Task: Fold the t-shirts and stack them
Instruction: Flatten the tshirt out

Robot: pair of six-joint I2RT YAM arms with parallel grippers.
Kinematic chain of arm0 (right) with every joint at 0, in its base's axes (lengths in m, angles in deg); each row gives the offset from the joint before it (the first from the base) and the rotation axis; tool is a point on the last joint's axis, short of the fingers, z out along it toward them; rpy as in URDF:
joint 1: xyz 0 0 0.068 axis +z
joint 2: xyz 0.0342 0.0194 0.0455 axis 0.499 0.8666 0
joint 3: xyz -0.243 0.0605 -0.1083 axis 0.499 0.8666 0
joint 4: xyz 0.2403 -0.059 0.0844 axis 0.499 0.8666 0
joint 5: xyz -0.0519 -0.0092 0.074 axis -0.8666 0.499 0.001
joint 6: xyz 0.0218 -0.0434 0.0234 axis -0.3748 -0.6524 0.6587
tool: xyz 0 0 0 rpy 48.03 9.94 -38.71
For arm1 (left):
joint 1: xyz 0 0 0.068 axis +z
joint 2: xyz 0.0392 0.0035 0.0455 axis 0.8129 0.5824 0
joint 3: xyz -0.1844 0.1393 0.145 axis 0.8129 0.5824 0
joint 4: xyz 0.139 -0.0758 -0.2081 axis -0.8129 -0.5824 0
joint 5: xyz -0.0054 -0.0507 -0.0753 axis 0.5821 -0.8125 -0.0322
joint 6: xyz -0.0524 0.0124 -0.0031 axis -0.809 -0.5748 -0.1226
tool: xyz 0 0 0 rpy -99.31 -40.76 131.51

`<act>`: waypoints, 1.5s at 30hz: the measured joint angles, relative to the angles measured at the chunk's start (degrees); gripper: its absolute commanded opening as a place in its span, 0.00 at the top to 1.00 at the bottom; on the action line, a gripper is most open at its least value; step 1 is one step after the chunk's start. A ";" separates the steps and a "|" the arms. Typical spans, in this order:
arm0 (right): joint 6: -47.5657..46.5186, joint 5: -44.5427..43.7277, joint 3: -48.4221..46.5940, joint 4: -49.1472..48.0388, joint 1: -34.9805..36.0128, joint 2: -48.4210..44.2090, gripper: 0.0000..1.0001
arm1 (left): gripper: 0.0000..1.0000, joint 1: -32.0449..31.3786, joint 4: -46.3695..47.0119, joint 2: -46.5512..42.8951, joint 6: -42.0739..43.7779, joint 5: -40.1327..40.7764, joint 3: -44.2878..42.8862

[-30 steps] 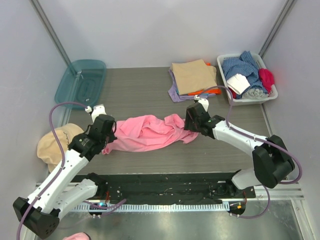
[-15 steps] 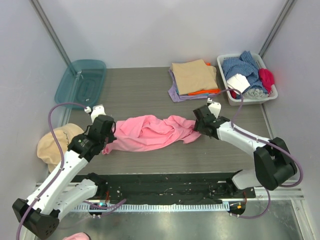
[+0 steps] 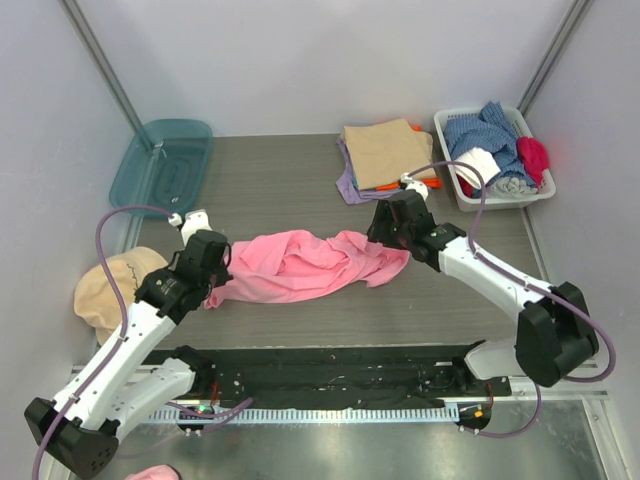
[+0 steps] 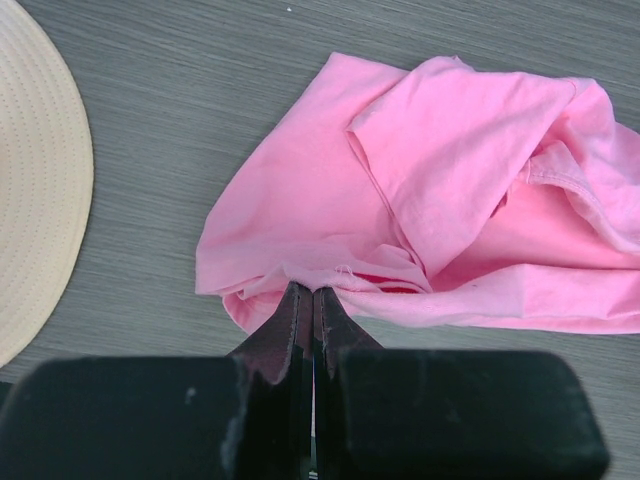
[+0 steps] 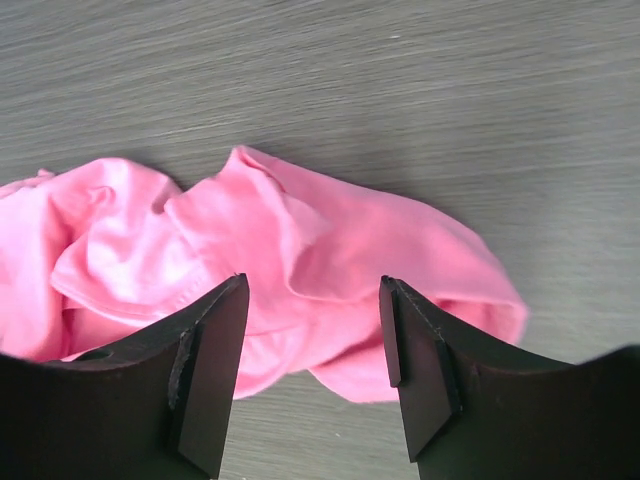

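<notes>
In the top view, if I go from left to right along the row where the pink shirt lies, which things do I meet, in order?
The tan cap → left gripper, shut on the shirt's left edge → pink t-shirt → right gripper, open at its right end.

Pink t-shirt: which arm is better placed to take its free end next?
Right. The right arm holds open jaws over the pink t-shirt at its loose end; the left arm has jaws shut on the opposite edge.
</notes>
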 measured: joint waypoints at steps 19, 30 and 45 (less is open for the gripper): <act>3.63 6.12 -0.02 -10.60 0.02 8.50 0.43 | 1.00 0.00 -0.55 -0.66 0.00 0.04 0.00; 4.74 4.79 1.46 -11.04 -0.37 9.99 0.43 | 1.00 0.00 -0.92 -0.98 0.00 0.07 0.00; 5.35 6.12 1.90 -14.21 -0.87 13.64 0.92 | 1.00 0.00 -1.09 -1.03 -0.02 0.13 0.00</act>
